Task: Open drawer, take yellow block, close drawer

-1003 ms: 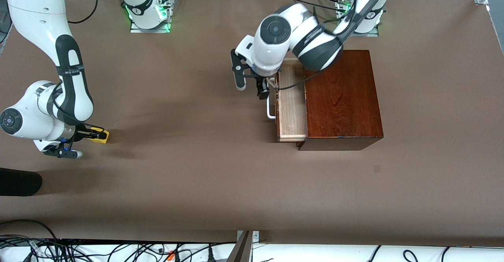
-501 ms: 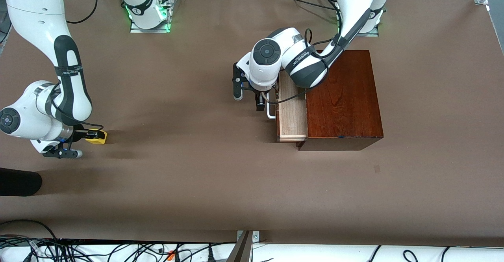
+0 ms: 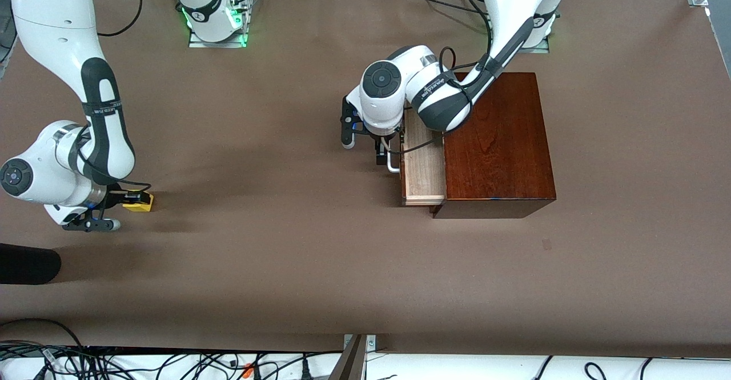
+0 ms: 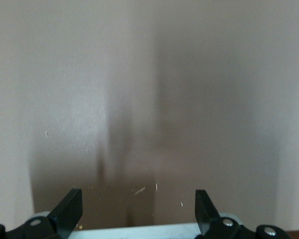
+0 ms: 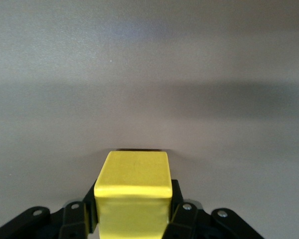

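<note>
Front view gives one dark wooden box (image 3: 495,140), its one drawer (image 3: 423,166) pulled partly out toward the right arm's end of the table (image 3: 285,254), and one yellow block (image 3: 140,202). Right gripper (image 3: 130,198) sits low at its own end, well apart from the box, fingers (image 5: 182,216) clenched on the yellow block. Left gripper (image 3: 378,150) is at the drawer's white handle (image 3: 391,162), fingers (image 4: 70,210) spread wide, grasping nothing.
</note>
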`<control>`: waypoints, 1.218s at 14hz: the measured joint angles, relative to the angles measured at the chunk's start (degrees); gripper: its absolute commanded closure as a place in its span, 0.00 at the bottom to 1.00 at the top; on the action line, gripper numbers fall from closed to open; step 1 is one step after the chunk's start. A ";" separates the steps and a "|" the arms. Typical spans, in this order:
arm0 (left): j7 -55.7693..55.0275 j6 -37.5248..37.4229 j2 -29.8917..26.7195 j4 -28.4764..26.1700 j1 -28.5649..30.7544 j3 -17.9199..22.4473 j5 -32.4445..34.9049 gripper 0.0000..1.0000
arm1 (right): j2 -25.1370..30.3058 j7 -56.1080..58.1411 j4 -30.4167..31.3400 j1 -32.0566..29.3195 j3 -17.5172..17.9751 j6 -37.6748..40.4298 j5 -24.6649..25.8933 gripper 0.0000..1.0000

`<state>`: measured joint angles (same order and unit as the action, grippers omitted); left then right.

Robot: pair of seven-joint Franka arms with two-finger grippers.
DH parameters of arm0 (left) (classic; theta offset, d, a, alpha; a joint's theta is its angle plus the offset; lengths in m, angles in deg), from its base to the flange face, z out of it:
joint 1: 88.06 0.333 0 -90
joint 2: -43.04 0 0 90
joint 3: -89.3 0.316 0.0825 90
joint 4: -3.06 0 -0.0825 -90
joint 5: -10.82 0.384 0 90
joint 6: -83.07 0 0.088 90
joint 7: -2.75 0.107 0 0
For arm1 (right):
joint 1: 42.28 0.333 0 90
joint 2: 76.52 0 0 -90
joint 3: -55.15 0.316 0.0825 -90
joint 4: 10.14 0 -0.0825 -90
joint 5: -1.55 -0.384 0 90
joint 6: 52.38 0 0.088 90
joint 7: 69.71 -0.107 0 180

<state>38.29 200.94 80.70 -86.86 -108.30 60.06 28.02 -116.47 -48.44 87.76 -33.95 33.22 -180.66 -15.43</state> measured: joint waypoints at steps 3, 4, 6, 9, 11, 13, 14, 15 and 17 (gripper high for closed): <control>-0.11 -2.80 0.00 0.41 0.23 0.02 0.02 0.00 | -0.28 0.02 -0.21 -0.08 0.00 -0.05 0.00 0.95; -0.10 -4.29 0.00 0.60 0.53 0.09 0.13 0.00 | -0.28 0.02 -0.26 -0.14 0.00 -0.05 0.00 0.95; -0.06 -6.81 0.00 0.94 1.55 0.28 0.20 0.00 | -0.28 0.02 -0.40 -0.21 0.00 -0.04 0.00 0.74; 0.11 -8.56 -0.01 1.07 2.91 0.00 0.19 0.00 | -0.28 0.01 -0.41 -0.23 0.00 -0.03 -0.03 0.00; 0.11 -9.43 -0.01 1.16 3.45 -0.21 0.19 0.00 | -0.26 0.01 -0.59 -0.23 0.01 0.00 -0.04 0.00; 0.11 -10.37 -0.03 1.23 3.92 -0.36 0.17 0.00 | 0.35 -0.01 -1.38 -0.20 0.02 1.18 -0.10 0.00; 0.11 -11.15 -0.07 1.28 4.12 -0.35 0.17 0.00 | 1.33 -0.21 -1.94 -0.14 0.02 2.63 -0.10 0.00; 0.11 -12.06 -0.15 1.34 4.41 -0.34 0.17 0.00 | 2.93 -0.72 -2.48 -0.05 0.01 4.71 -0.10 0.00; 0.11 -13.47 -0.26 1.37 5.07 -0.31 0.17 0.00 | 7.56 -1.83 -3.34 0.36 0.00 9.78 0.56 0.00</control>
<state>38.40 187.48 80.43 -85.49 -103.23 59.74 28.19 -108.92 -50.28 84.42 -33.59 33.22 -170.88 -14.87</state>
